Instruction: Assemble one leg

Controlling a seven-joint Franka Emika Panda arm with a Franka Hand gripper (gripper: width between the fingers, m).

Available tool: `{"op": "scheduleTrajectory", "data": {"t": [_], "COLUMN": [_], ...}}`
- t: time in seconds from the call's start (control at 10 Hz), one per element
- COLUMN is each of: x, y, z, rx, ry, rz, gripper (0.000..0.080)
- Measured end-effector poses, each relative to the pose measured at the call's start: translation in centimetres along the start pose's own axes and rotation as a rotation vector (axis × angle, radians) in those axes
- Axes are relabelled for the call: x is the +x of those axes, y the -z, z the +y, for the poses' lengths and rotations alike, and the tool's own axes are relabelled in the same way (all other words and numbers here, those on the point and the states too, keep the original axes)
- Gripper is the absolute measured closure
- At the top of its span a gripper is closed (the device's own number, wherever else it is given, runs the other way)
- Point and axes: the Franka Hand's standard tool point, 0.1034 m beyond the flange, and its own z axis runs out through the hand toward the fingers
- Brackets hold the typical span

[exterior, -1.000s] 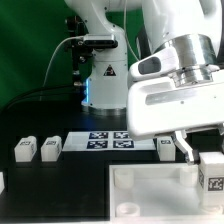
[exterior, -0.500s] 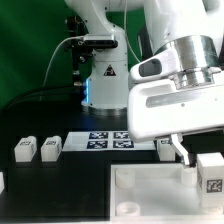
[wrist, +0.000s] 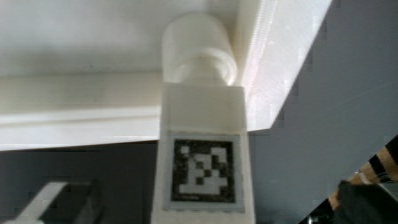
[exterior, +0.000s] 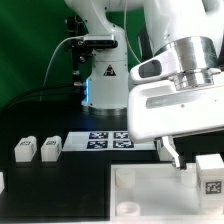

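Gripper has swung its finger toward the exterior view's left, leg barely budging beside the panel; clamped or loose, can't tell, so seating looks unfinished.

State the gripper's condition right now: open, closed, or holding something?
Gripper: cannot be told. A leg sits centred in the wrist view, but finger contact is not visible.

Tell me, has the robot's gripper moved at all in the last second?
Yes. The gripper has shifted slightly toward the exterior view's left: its tip now stands nearer the end of the marker board than it did a second ago.
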Motion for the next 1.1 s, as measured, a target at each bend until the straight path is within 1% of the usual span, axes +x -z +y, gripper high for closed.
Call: {"op": "scheduleTrajectory", "data": {"t": [0.3,0.4,0.6,0.7,0.8,1.0,1.1], "x": [0.0,-0.1,1.9,2.4,2.4,1.9,1.9], "y": [0.0,-0.1,0.2,0.1,-0.2,-0.5,-0.6], "z": [0.0,-0.1,-0.9,-1.1,-0.8,-0.5,-0.2], "rx": [0.0,0.003,0.025,0.033,0.036,0.058,0.063], "ry": [0.0,-0.005,-0.027,-0.036,-0.039,-0.05,-0.054], "rz": [-0.001,-0.022,-0.099,-0.143,-0.186,-0.38,-0.439], "gripper": [0.0151,0.0151,0.0151,0.0151,0.0151,0.0151,0.0151]}}
